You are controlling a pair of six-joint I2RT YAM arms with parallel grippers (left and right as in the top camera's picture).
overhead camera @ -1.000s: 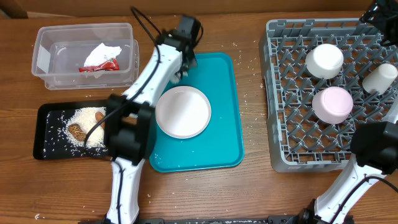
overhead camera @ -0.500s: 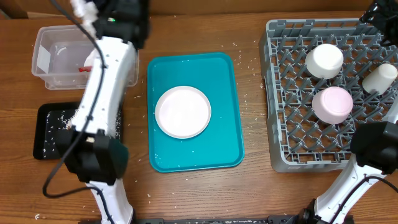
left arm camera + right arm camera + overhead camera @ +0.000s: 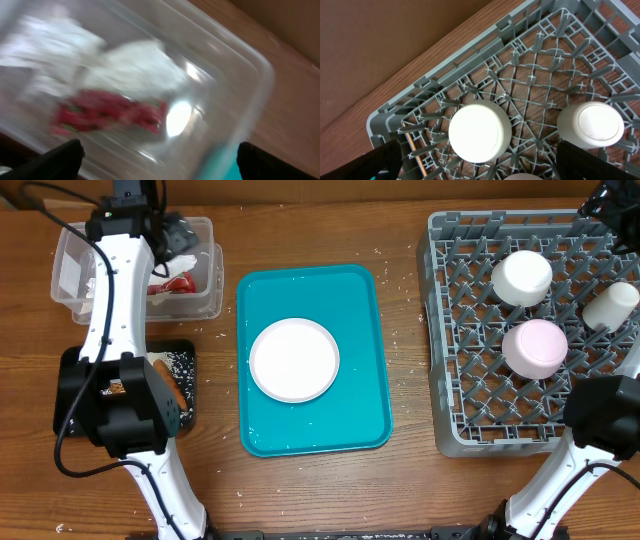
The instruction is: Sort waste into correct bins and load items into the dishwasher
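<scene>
Left tool (image 3: 160, 157) spread, over clear tub (image 3: 68, 242); napkins (image 3: 135, 65) below

Tabletop (image 3: 410, 480): brown wood, carrying everything listed here.
Clear tub (image 3: 200, 305): stands on the tabletop, directly under my left tool (image 3: 172, 232).
Black tray (image 3: 188, 370): lies on the tabletop just beside the tub, on the side nearer me than my left tool.
Teal tray (image 3: 360, 380): lies flat to the right of my left tool.
Grey dish rack (image 3: 460, 380): sits far to the right of my left tool, beyond the teal tray.
Rice grains (image 3: 396, 337): scattered on the bare wood between the teal tray and the rack.
</scene>
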